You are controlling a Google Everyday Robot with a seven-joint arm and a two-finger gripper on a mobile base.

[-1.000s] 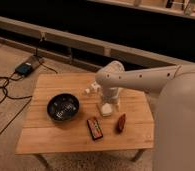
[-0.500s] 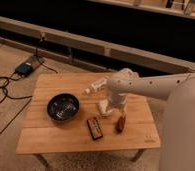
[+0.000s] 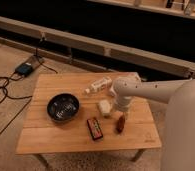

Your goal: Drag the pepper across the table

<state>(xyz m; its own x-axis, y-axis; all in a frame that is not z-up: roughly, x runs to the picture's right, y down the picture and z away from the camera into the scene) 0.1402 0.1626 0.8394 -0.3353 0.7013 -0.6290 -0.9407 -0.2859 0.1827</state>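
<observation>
The pepper (image 3: pixel 120 123), small, reddish-brown and tapered, lies on the light wood table (image 3: pixel 51 140) near its front right. My gripper (image 3: pixel 122 113) hangs from the white arm (image 3: pixel 141 90), which reaches in from the right. The gripper points down directly above the pepper's far end, still a little above it.
A dark bowl (image 3: pixel 63 107) sits at the table's left middle. A flat black-and-red packet (image 3: pixel 95 128) lies just left of the pepper. A small white object (image 3: pixel 105 107) sits beside the gripper. A white bottle (image 3: pixel 98 85) lies at the back. Cables and a box (image 3: pixel 25 68) lie on the floor at left.
The arm's wrist has moved right and down toward the pepper. The pepper has stayed in about the same place.
</observation>
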